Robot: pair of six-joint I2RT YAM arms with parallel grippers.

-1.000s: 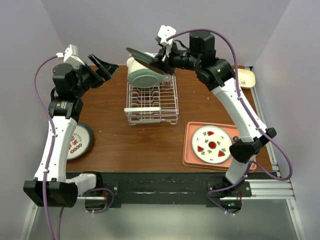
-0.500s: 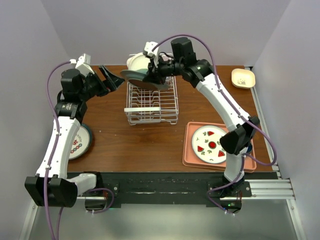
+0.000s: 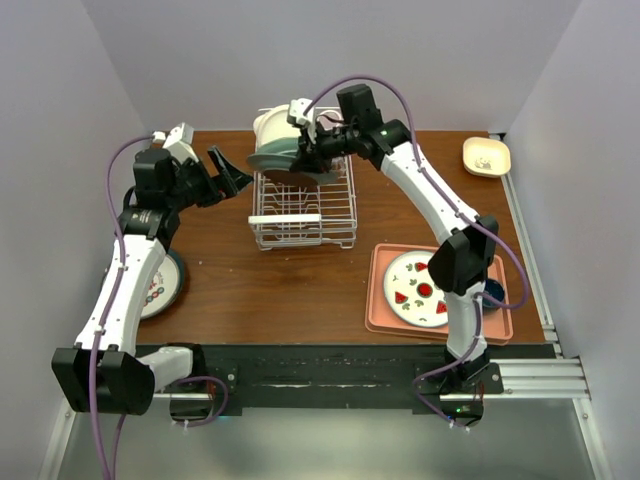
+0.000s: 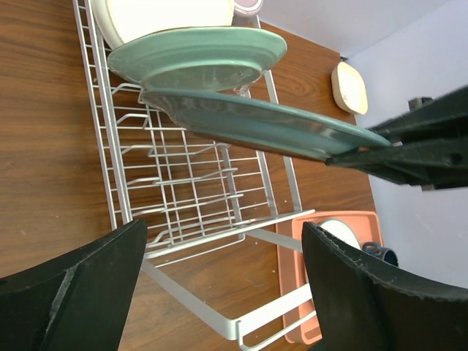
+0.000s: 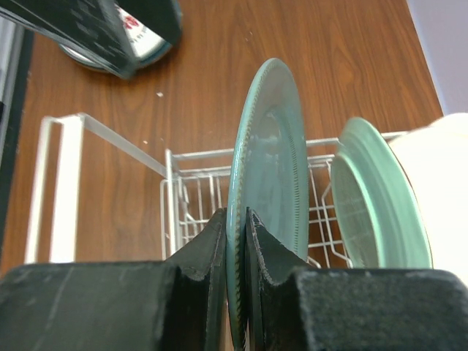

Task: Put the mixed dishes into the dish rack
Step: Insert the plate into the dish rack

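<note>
Pinching a green plate [image 5: 267,183] by the rim, the right jaws hold it tilted over the rack [image 3: 300,230], beside a second plate [image 5: 380,197]. Left jaws gape empty, left of the rack.

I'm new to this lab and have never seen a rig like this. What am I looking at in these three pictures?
Two robot arms are bolted to the near edge of a wooden table. The wide picture comes from a fixed camera above and behind them. The other two come from a camera on each wrist, so the dark shapes at the bottom are that arm's own fingers.

On the table stand a white wire rack, a pink tray carrying a fruit-patterned plate, a small cream dish and, at the left, a patterned plate partly under the arm. The rack holds a white bowl and a green plate.

The right gripper pinches a second green plate by its rim over the rack. The left gripper is open and empty.
</note>
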